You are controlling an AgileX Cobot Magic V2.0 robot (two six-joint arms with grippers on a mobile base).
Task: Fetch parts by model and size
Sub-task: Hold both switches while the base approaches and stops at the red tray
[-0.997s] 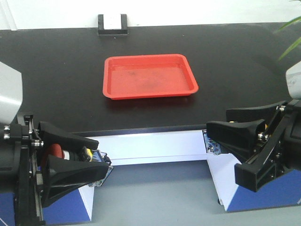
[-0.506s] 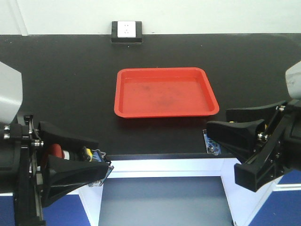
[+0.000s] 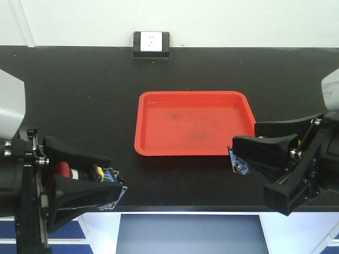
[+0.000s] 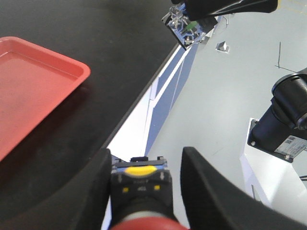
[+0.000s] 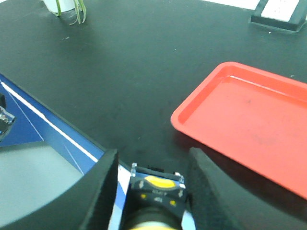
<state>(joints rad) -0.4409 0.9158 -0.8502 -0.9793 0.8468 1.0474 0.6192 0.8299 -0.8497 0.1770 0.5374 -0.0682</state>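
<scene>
1. The left end effector (image 4: 144, 155), at the lower left of the front view, is clamped on the red-capped switch (image 4: 140, 184). The switch's base end points right, over the front edge of the black worktop (image 3: 79, 95).
2. The right end effector (image 5: 152, 163), at the lower right, has its fingers closed against the yellow-capped switch (image 5: 156, 194), held above the worktop.
3. The red tray (image 3: 193, 124) lies at centre frame. The yellow-capped switch's blue base shows just beside its lower right corner.
4. A white socket (image 3: 151, 42) sits at upper centre, at the worktop's back edge.
</scene>
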